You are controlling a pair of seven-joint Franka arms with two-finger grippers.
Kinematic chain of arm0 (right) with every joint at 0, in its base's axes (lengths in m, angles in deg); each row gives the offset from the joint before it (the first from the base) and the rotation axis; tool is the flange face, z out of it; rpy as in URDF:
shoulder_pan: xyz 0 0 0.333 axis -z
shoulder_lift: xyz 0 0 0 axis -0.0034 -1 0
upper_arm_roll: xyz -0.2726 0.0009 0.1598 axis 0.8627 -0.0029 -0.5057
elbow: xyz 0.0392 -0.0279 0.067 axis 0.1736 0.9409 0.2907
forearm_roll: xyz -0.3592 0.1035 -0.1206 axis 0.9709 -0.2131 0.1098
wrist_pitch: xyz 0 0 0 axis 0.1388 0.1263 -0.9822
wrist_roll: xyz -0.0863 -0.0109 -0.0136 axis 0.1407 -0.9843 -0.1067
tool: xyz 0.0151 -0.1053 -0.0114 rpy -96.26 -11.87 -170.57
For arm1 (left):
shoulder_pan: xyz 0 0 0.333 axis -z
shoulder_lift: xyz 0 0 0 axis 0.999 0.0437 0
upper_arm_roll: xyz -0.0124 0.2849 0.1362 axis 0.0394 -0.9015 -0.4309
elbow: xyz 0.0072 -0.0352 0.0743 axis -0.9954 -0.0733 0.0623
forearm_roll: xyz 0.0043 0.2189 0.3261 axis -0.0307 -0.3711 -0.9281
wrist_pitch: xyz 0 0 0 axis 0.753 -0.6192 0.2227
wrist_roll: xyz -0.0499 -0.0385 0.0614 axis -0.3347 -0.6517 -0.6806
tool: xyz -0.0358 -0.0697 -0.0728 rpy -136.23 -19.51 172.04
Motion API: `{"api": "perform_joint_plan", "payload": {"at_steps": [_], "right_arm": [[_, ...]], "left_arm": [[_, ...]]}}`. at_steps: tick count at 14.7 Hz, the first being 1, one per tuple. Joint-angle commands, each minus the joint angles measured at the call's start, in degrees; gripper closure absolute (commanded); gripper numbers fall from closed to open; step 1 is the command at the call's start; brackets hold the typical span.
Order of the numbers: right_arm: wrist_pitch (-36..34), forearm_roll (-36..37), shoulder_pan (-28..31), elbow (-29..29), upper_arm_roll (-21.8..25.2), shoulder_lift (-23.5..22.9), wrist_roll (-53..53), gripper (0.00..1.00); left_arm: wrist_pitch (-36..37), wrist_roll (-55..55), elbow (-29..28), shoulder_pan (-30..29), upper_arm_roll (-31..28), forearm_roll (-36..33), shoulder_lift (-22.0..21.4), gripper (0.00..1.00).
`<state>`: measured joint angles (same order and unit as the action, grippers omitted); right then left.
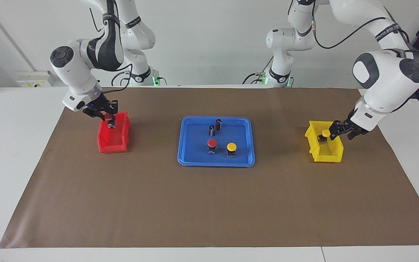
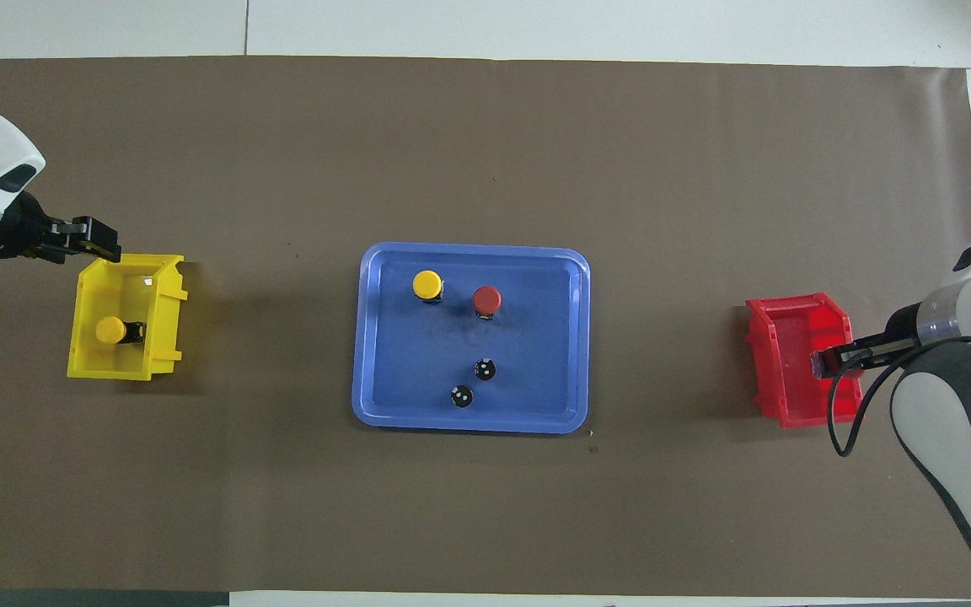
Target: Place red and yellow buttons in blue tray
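My right gripper (image 1: 108, 120), closed on a red-capped push button (image 1: 111, 123), hangs over the small red plastic bin (image 1: 114, 140); I should lift clear of its wall before crossing to the shallow blue plastic tray (image 1: 195, 160). My left gripper (image 1: 341, 130) is over the small yellow plastic bin (image 1: 327, 154); it is mostly open; I cannot tell whether it is moving.

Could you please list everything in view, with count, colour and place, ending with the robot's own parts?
blue tray: one, blue, middle of the brown mat.
buttons in tray: two, red cap and yellow cap, side by side.
dark cylinders: two, black, in the tray, nearer to the robots than the buttons.
yellow bin: one, toward the left arm's end, holding one yellow button.
red bin: one, toward the right arm's end.
red button: one, held over the red bin.
brown mat: one, covering the white table.
left gripper: over the yellow bin.
right gripper: over the red bin, gripping the red button.
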<state>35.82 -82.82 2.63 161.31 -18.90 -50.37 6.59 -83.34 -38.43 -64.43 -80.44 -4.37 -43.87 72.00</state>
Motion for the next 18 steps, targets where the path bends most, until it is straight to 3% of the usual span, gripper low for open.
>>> {"api": "perform_joint_plan", "payload": {"at_steps": [1,3,7,11,18], "right_arm": [[-8.4,-0.6,-6.0,-16.1,-1.0,-8.6,9.3,0.84],[-7.7,-3.3,-12.9,-21.1,-1.1,-11.6,21.8,0.91],[2.4,-6.8,-24.8,-29.0,-1.1,-22.5,41.1,0.91],[6.9,-6.5,-28.4,-28.4,-1.1,-26.9,41.8,0.9],[15.1,-6.6,-30.0,-18.7,-1.1,-26.3,41.3,0.86]], "left_arm": [[-4.2,1.1,-7.6,-0.6,0.4,-0.8,-4.6,0.37],[-4.2,1.9,-9.1,-1.1,0.4,-0.9,-5.3,0.41],[-5.5,3.2,-13.6,-2.0,0.4,-1.0,-7.3,0.41],[-7.7,3.2,-15.9,-2.5,0.3,-1.6,-7.5,0.41],[-11.2,4.8,-18.9,-4.1,0.2,-1.9,-7.6,0.41]]}}
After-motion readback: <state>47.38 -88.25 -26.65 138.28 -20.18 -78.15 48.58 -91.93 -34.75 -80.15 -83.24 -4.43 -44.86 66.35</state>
